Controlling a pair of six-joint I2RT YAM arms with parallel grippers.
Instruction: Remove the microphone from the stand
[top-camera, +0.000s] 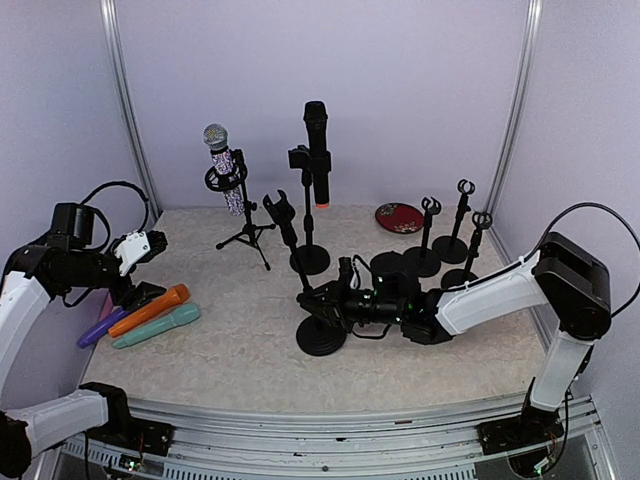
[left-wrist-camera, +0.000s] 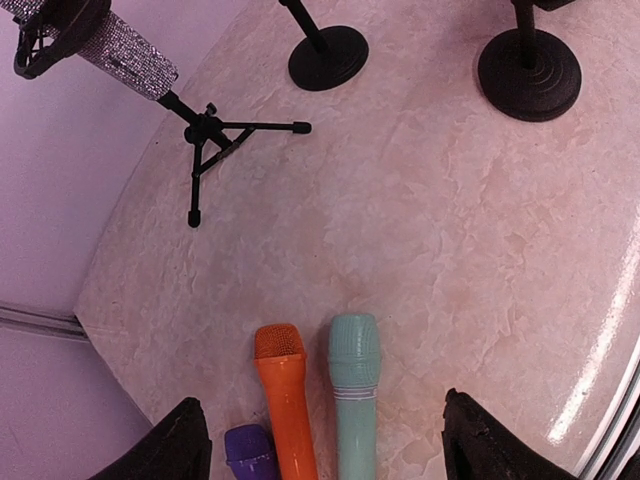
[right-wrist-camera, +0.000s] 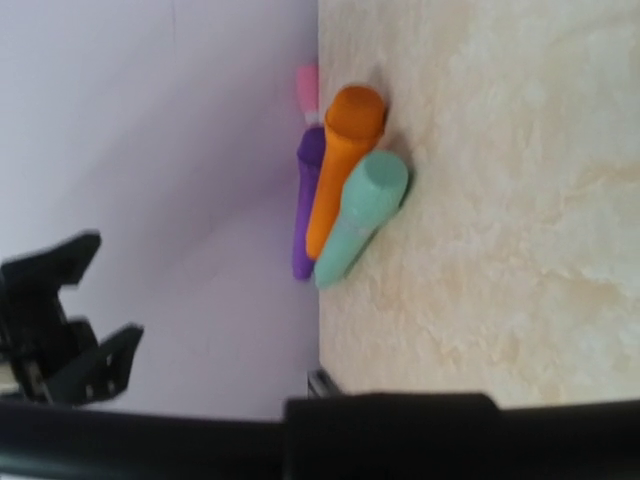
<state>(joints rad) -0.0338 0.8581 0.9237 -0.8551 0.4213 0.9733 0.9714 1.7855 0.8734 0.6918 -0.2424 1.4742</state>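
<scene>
robot lab enclosure, plain lilac walls (top-camera: 400, 90), aluminium corner posts (top-camera: 122, 110)

Both arms are the same build: left arm (top-camera: 22, 300) and right arm (top-camera: 490, 292) have glossy white shells and chunky black joint blocks, and a thin black cable (top-camera: 112, 186) arcs off each elbow. Tiny green lights (top-camera: 395, 293) glow near the right wrist. The left gripper (left-wrist-camera: 325, 435) has matte black fingers.
</scene>
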